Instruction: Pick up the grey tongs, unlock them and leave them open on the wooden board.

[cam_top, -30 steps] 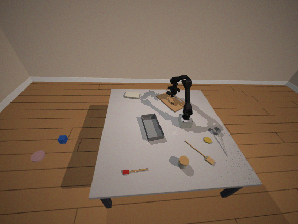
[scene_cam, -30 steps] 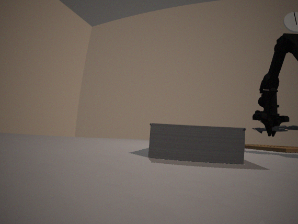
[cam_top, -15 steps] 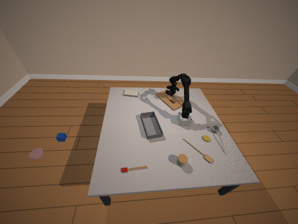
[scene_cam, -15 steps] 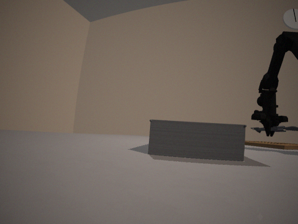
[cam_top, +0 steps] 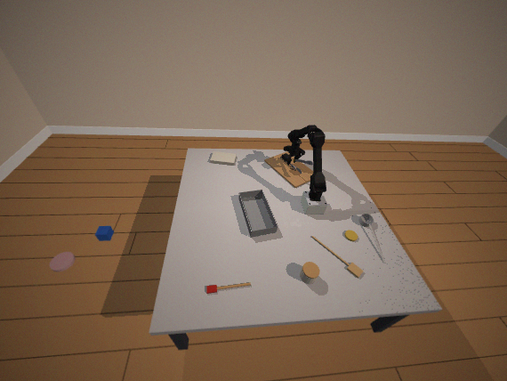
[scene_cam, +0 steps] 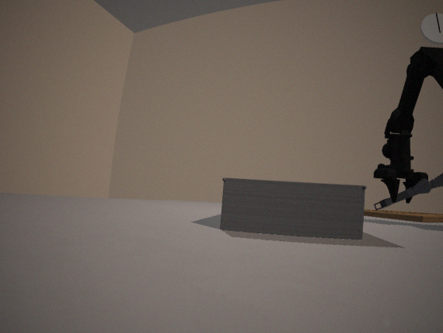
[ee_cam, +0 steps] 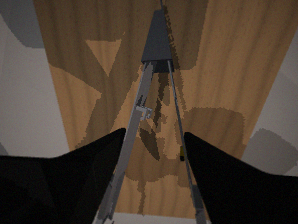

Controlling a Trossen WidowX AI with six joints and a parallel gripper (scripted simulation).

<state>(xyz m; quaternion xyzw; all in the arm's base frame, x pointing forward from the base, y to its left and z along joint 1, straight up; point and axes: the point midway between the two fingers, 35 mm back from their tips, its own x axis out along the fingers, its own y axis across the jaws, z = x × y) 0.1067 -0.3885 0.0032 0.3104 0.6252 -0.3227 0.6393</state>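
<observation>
Splaying into a V, the grey tongs (ee_cam: 159, 95) hang over the wooden board (ee_cam: 220, 75), tilted, one end lower. Around their arms the pincer (ee_cam: 155, 150) is spread partway. Nearby on the tabletop (cam_top: 213, 263) sits the roasting tin (cam_top: 257, 213).

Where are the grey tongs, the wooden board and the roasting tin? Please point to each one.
grey tongs (ee_cam: 158, 41): wrist view, on the dark hinge end.
wooden board (ee_cam: 220, 60): wrist view, on bare wood right of the tongs.
roasting tin (scene_cam: 291, 208): exterior view, on its long side wall.
</observation>
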